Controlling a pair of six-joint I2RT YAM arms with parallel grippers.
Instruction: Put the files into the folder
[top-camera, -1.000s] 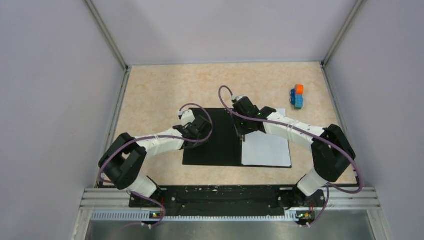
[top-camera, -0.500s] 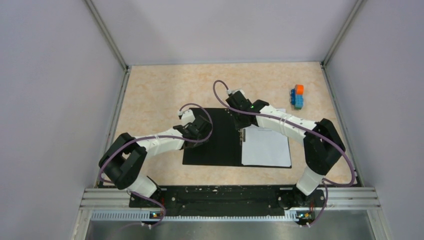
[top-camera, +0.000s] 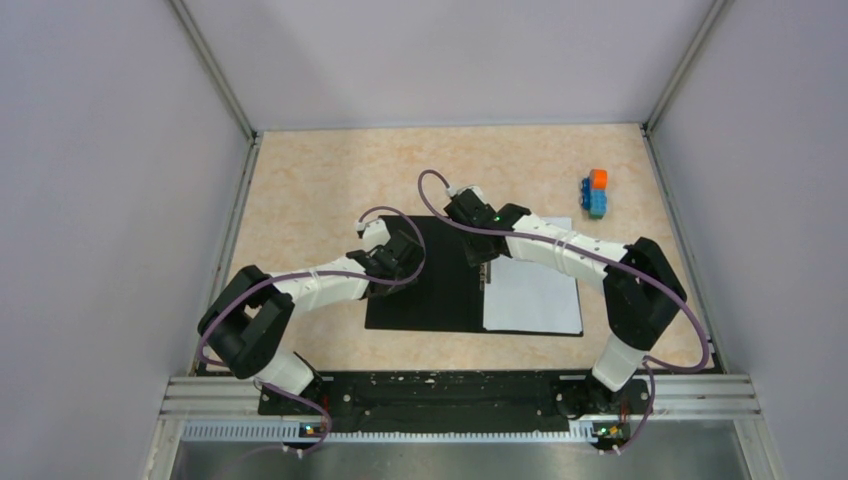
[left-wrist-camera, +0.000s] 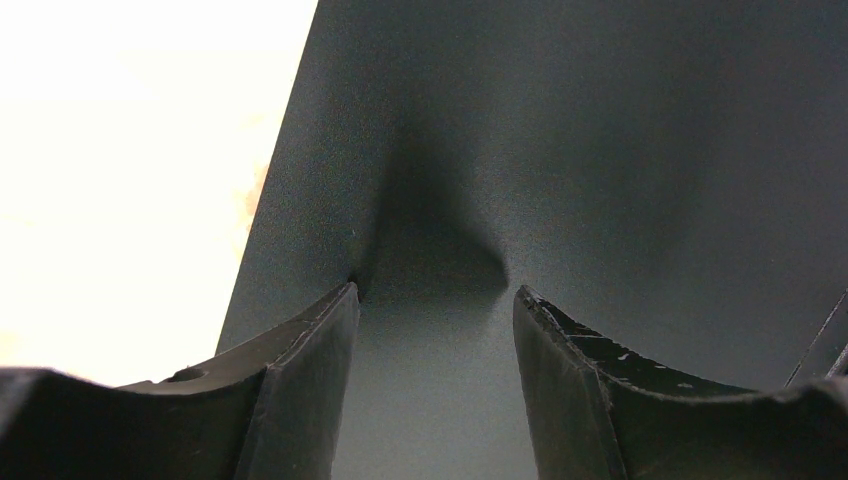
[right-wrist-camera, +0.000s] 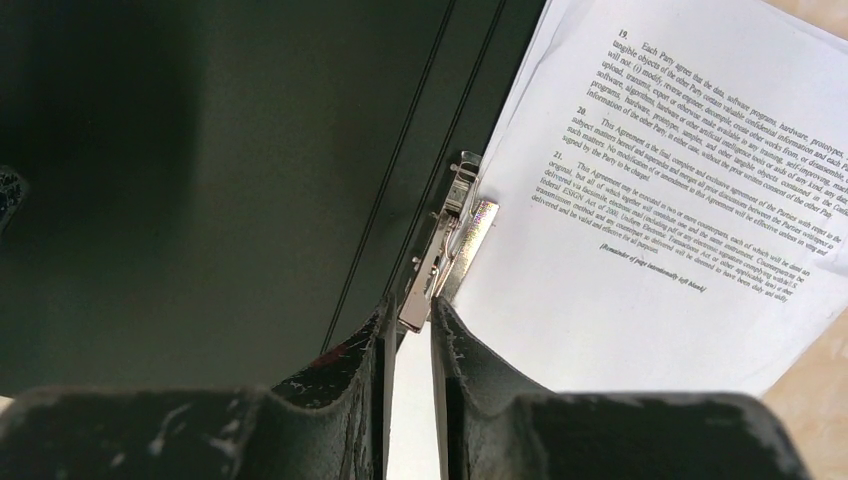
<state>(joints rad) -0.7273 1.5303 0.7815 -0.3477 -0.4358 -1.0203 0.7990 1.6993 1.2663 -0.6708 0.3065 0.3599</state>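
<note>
The folder (top-camera: 420, 290) lies open on the table, black inside up. The files (top-camera: 535, 295) rest as a white stack on its right half, printed text showing in the right wrist view (right-wrist-camera: 650, 200). My right gripper (top-camera: 483, 262) is at the spine, its fingers nearly together above the end of the metal clip (right-wrist-camera: 450, 235). On the folder's bare left half (left-wrist-camera: 600, 150), my left gripper (top-camera: 400, 255) stands open, its fingertips down on the black surface (left-wrist-camera: 432, 295) with nothing between them.
A small orange-and-blue toy block stack (top-camera: 597, 192) sits at the back right of the beige table (top-camera: 320, 180). Grey walls enclose the table on three sides. The folder's left edge and bright table (left-wrist-camera: 120, 150) show in the left wrist view.
My right gripper has shifted a little towards the back left along the folder's spine, and its jaws have narrowed above the clip's end. The left arm has not moved.
</note>
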